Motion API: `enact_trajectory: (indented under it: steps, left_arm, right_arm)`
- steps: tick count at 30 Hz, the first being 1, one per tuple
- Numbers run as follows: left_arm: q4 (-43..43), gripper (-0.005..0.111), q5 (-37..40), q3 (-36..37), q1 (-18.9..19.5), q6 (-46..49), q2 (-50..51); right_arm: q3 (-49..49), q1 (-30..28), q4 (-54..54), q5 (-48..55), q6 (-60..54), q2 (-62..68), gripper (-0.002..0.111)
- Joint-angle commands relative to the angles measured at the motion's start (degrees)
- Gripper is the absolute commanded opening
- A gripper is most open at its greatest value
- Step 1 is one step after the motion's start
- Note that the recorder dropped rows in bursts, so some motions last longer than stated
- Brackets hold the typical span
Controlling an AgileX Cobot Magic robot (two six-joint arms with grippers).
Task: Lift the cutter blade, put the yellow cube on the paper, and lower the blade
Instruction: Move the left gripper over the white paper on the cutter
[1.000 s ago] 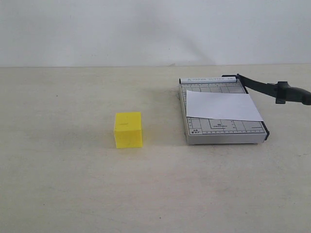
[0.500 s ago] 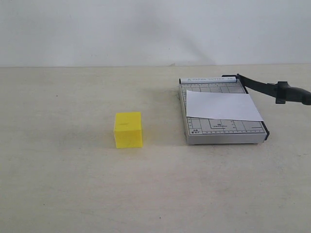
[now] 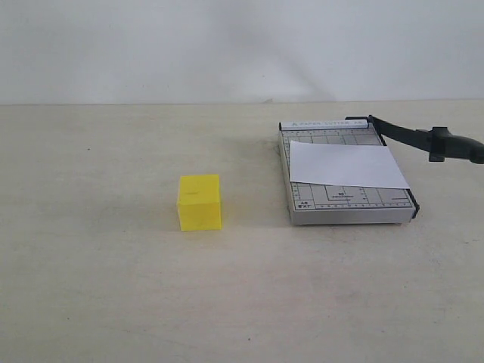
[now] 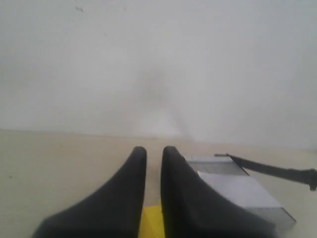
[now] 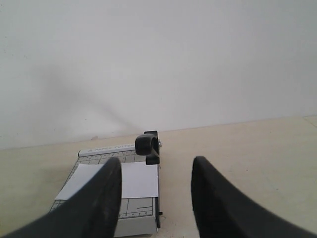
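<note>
The yellow cube (image 3: 200,202) sits on the table left of the grey cutter board (image 3: 348,206). The white paper (image 3: 346,165) lies across the board. The cutter blade (image 3: 404,134) stands raised, its handle (image 3: 456,147) up past the board's right side. Neither gripper shows in the exterior view. In the left wrist view my left gripper (image 4: 154,148) has its fingers almost together with nothing between them, above and back from the cube (image 4: 151,223). My right gripper (image 5: 156,161) is open and short of the board (image 5: 133,210), with the blade handle (image 5: 147,145) beyond it.
The pale wooden table (image 3: 113,287) spreads around the cube and the cutter. A plain white wall (image 3: 227,45) runs behind its far edge. The cube and the board stand roughly a cube's width or more apart.
</note>
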Motion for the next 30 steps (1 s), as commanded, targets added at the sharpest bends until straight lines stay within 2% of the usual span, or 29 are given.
enact_trajectory:
  steps: [1, 5, 11, 15, 21, 30]
  left_arm:
    - [7.80, 0.013, -9.86, -11.37, -1.40, -0.29, 22.54]
    - [8.24, 0.013, -8.42, -21.86, -7.89, 3.18, 38.39]
    - [8.13, 0.013, 4.16, -37.68, -21.47, 8.91, 55.94]
    - [8.04, 0.013, 8.65, -48.06, -27.45, 8.79, 66.04]
    - [8.04, 0.013, 10.60, -62.02, -31.52, 7.22, 78.05]
    - [8.49, 0.013, 12.70, -75.46, -34.73, 8.24, 90.67]
  right_arm:
    - [0.28, -0.02, -0.15, -0.66, 0.03, -0.29, 0.043]
    - [0.28, -0.02, -0.15, -0.66, 0.03, -0.29, 0.043]
    - [0.28, -0.02, -0.15, -0.66, 0.03, -0.29, 0.043]
    - [0.28, -0.02, -0.15, -0.66, 0.03, -0.29, 0.043]
    - [0.28, -0.02, -0.15, -0.66, 0.03, -0.29, 0.043]
    - [0.28, -0.02, -0.15, -0.66, 0.03, -0.29, 0.043]
